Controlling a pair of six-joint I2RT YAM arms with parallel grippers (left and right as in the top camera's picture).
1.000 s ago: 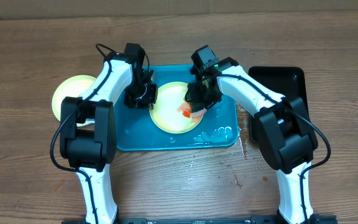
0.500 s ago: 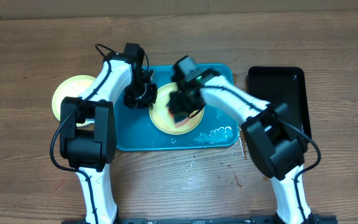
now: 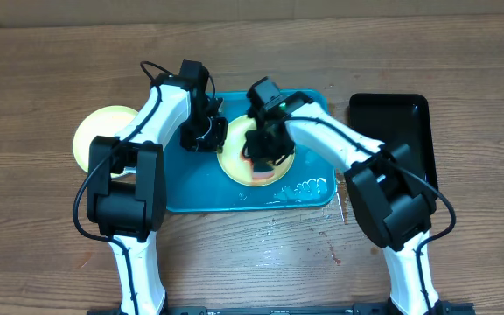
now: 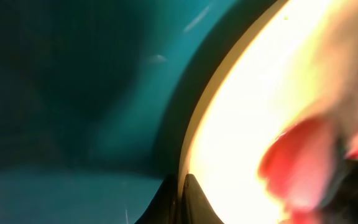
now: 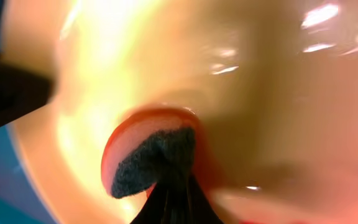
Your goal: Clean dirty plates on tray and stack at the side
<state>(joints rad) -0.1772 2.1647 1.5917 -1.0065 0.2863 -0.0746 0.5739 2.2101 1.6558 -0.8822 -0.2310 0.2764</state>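
- The right hand point(image 3: 265, 150) is clamped on a sponge point(image 5: 148, 162), its dark scouring face turned up, away from the plate point(image 3: 236, 164), as the right wrist view shows.
- Over the last second this hand has swept from the plate's right side to its middle, a scrubbing stroke.
- The red blob of sauce seen a second ago still shows beside the right hand. A thin pink-orange film now shows around the sponge, so the sauce is spread rather than cleared.
- The left hand point(image 3: 206, 136) is pinched on the plate's left rim, steadying it. It has shifted slightly to the right, and the plate with it.
- The plate lies in the turquoise tray point(image 3: 191, 184), with wet suds point(image 3: 304, 186) at the tray's near right.
- A second plate point(image 3: 90, 131) sits on the desk point(image 3: 59, 70) left of the tray, apparently the stack's start. A black tray point(image 3: 401, 122) is at the right.
- By my reading, more wiping is needed before stacking.
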